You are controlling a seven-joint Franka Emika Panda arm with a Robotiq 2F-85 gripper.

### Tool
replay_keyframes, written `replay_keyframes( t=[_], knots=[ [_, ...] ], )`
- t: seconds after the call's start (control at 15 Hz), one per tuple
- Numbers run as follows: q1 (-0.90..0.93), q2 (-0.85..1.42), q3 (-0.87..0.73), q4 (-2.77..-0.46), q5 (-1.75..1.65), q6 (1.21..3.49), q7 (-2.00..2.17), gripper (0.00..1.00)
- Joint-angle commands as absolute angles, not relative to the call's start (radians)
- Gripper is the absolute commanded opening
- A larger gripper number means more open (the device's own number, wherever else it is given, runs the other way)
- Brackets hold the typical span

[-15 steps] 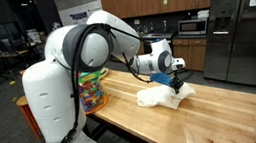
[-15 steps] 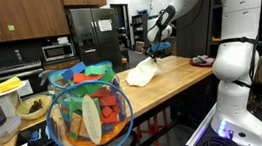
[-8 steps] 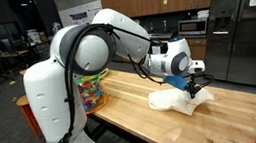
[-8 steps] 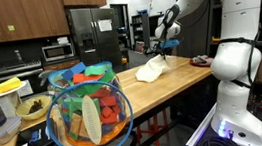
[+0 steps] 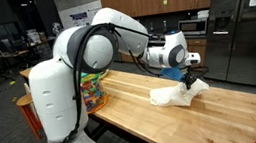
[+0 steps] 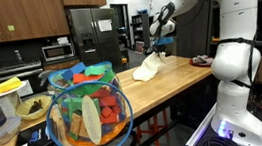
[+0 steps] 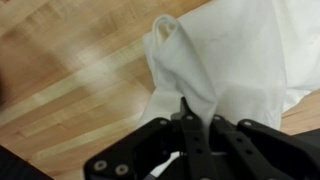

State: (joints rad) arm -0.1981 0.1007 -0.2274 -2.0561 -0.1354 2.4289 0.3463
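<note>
Wood planks make up the long worktop (image 5: pixel 230 118) in a kitchen room, with a big silver fridge (image 5: pixel 248 24) behind it. On the wood lies a white cloth (image 5: pixel 170 96). It is well apart from the bowl of bright toys (image 5: pixel 92 91) next to the robot's base. The white robot arm (image 5: pixel 122 32) reaches out over the worktop. Its jaws are pressed together, pinching a fold at one end of the cloth.

In the wrist view the jaws sit at the bottom middle. The cloth (image 7: pixel 245 50) spreads away from them toward 12 and 2 o'clock, and a bunched ridge points up to 11 o'clock.

In an exterior view the cloth (image 6: pixel 144 71) slopes down from the jaws toward 7 o'clock. Its long side runs that way, from the pinched end, held a bit up, to the other end resting on the wood.
</note>
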Motion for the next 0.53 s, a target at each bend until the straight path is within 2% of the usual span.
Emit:
replay_keyframes(
  t=[0.0,0.47],
  knots=[
    [-0.145,0.093,-0.187,-2.019,-0.151,2.395,0.371,0.01],
    [-0.007,0.077,-0.082,-2.088,-0.277,2.409,0.446,0.01]
  ],
)
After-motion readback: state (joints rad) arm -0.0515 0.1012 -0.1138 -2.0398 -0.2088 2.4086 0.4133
